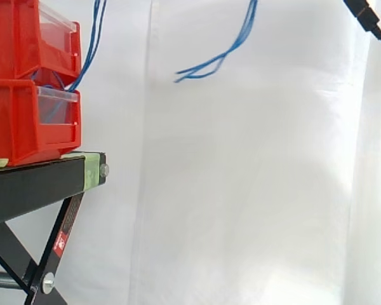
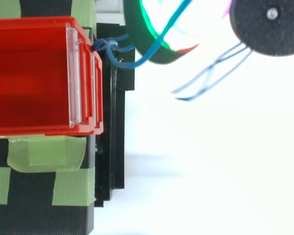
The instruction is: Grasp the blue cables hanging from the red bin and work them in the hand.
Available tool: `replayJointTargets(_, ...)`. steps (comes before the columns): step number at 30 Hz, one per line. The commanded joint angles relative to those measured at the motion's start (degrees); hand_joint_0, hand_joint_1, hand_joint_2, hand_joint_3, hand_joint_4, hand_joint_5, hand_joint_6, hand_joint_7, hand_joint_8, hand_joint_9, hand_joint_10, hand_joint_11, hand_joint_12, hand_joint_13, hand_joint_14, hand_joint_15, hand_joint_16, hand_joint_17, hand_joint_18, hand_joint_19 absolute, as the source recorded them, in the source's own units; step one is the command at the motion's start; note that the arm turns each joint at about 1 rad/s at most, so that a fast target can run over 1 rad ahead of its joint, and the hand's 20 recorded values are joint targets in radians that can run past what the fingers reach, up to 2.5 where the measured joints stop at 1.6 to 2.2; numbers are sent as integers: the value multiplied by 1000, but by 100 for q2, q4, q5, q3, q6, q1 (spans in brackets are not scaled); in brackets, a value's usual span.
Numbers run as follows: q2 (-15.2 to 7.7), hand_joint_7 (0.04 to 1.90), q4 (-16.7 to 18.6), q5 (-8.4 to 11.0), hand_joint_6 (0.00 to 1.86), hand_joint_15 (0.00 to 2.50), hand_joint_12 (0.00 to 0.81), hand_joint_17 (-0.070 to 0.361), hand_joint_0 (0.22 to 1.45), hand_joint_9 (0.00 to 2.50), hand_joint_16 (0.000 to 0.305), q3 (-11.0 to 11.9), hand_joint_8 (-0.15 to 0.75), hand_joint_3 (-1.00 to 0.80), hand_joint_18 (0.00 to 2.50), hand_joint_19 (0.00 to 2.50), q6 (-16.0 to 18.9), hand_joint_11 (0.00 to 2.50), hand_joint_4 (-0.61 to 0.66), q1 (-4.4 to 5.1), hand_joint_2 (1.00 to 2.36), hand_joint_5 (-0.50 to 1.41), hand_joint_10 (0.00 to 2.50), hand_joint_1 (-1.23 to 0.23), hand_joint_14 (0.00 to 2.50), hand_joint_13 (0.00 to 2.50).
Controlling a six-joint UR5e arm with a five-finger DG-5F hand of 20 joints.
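The blue cables (image 1: 96, 32) climb from the 2 stacked red bins (image 1: 19, 121) past the side view's top, loose ends (image 1: 206, 65) dangling mid-air, so something likely lifts them. The hand (image 2: 267, 27) hovers close above; its grip I cannot tell. The black stand (image 1: 32, 181) carries the bins.

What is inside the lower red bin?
Through the clear front of the lower bin, blue cables show inside. The upper bin and the red walls cover the rest.
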Motion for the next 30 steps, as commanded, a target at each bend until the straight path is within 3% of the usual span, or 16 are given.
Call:
replayJointTargets(1,-2,1372,6,-11,133,1230,469,132,1052,435,59,-164,392,4,1141,1258,-158,2303,190,23,1014,331,2500,-750,2477,737)
replayJointTargets(5,-2,1349,94,-20,146,1238,481,144,925,420,64,-577,409,-217,1168,1211,-149,2263,234,23,1014,309,2500,-744,2407,754)
replayJointTargets(6,-2,1353,393,7,136,1242,479,143,916,418,63,-647,408,-236,1162,1221,-166,2267,241,32,1015,306,2500,-740,2400,753)
replayJointTargets(9,-2,1379,586,15,101,1266,472,137,873,409,61,-647,406,-379,1131,1230,-184,2307,236,49,1016,303,2500,-726,2365,742)
replayJointTargets(14,-2,1408,586,15,69,1261,452,132,837,417,59,-647,398,-583,1124,1251,-237,2295,236,58,1014,306,2500,-708,2338,743)
replayJointTargets(24,-2,1412,586,24,76,1270,465,136,799,457,60,-647,405,-696,1161,1249,-281,2316,253,67,1011,318,2500,-690,2325,779)
replayJointTargets(30,-2,1395,578,-2,131,1254,472,141,763,512,63,-647,411,-861,1223,1238,-448,2307,275,67,1004,329,2500,-672,2326,827)
